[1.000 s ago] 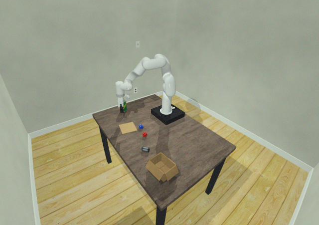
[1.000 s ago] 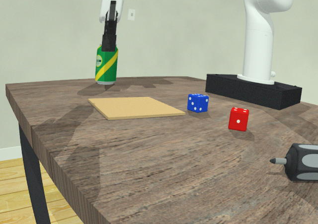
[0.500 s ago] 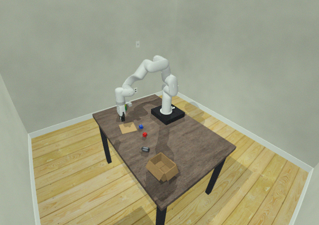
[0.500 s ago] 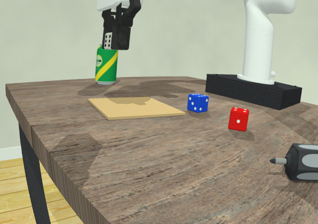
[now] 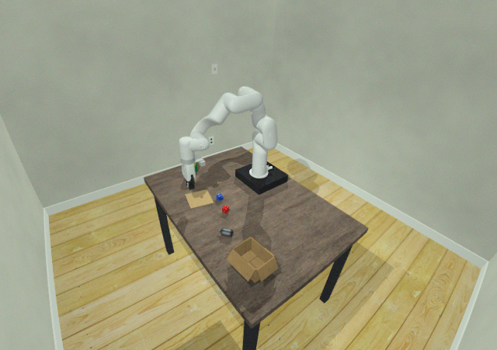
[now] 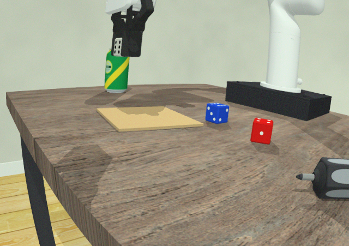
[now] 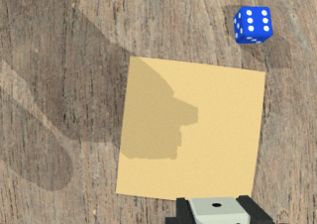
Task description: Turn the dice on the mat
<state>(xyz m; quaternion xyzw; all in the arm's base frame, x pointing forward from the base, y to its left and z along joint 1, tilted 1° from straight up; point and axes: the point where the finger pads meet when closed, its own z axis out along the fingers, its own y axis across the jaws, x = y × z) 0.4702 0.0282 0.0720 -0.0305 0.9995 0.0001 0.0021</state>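
Observation:
My gripper (image 6: 124, 47) is shut on the white die (image 6: 118, 46) and holds it well above the table, by the far edge of the tan mat (image 6: 148, 118). The die's side with six pips faces the exterior view. The blue die (image 6: 217, 113) rests on the table just right of the mat, off it; it also shows in the wrist view (image 7: 254, 25). The red die (image 6: 262, 130) rests on the table further right, one pip facing the camera.
A green and yellow can (image 6: 116, 71) stands upright behind the mat, right behind my gripper. A screwdriver (image 6: 328, 177) lies at the near right. An open cardboard box (image 5: 252, 259) sits toward the table's front edge. The arm's black base (image 6: 277, 99) is at the back right.

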